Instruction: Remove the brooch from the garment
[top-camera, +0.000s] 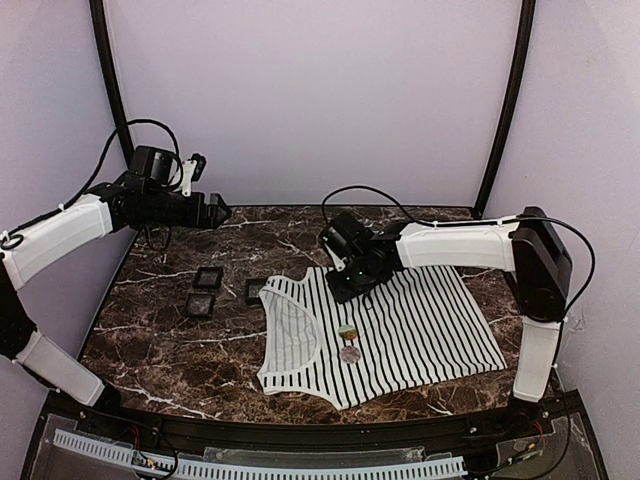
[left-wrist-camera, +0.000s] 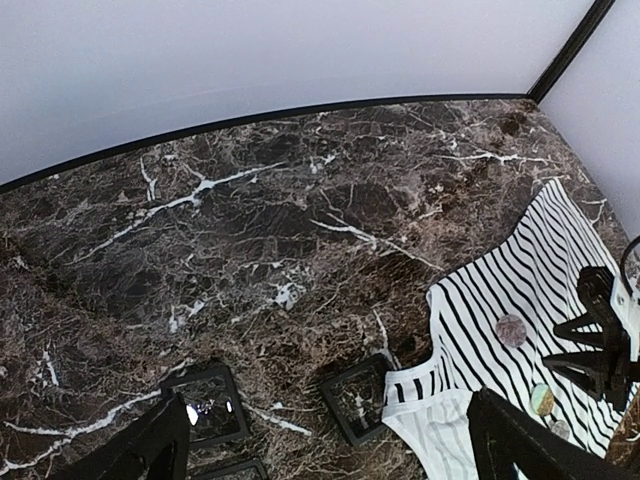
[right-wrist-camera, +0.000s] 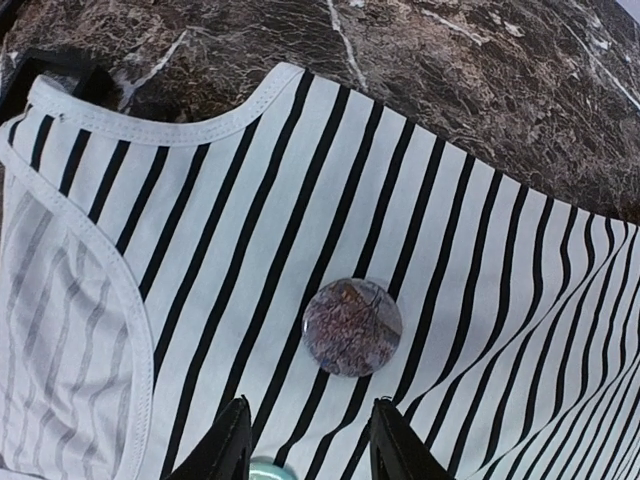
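The marble bench (top-camera: 150, 330) carries the garment (top-camera: 430, 320), which is spread flat toward its right half and lies loose, with nothing holding it down. The left claw (top-camera: 220, 210) hangs well apart, high over the far left, with its fingers wide and empty. A pull on the pin would therefore likely drag the cloth up with it. The right claw (right-wrist-camera: 311, 405) hovers over the top's upper part, fingers parted and gripping nothing. Three small black boxes (top-camera: 208, 277) sit just beside the garment's left edge. The round purple brooch (right-wrist-camera: 352, 326) lies on the stripes just beyond the fingertips, while a smaller teal piece (right-wrist-camera: 268, 468) sits between them. Closing here risks taking that piece, or a fold of fabric, instead.
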